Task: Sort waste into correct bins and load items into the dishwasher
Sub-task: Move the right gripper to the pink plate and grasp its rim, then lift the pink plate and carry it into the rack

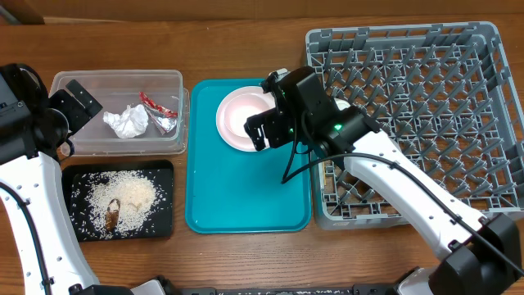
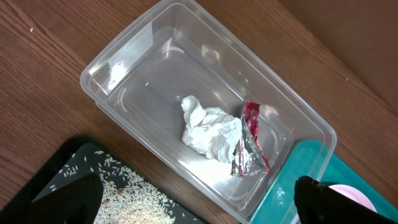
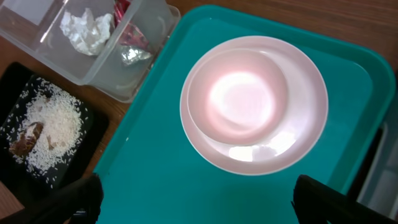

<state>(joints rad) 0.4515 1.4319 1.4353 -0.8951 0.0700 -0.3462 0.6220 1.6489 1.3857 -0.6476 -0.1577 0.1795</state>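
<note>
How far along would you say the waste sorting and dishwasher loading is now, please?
Waste looks sorted: the crumpled white tissue and red-and-silver foil wrapper lie in the clear rectangular plastic tub; brown scraps with rice crumbs sit in the shallow black tray. In hand: the right pincer hangs open above the pale pink bowl on the pale pink round plate. Left: loading both into the grey pegged plastic rack.
</note>
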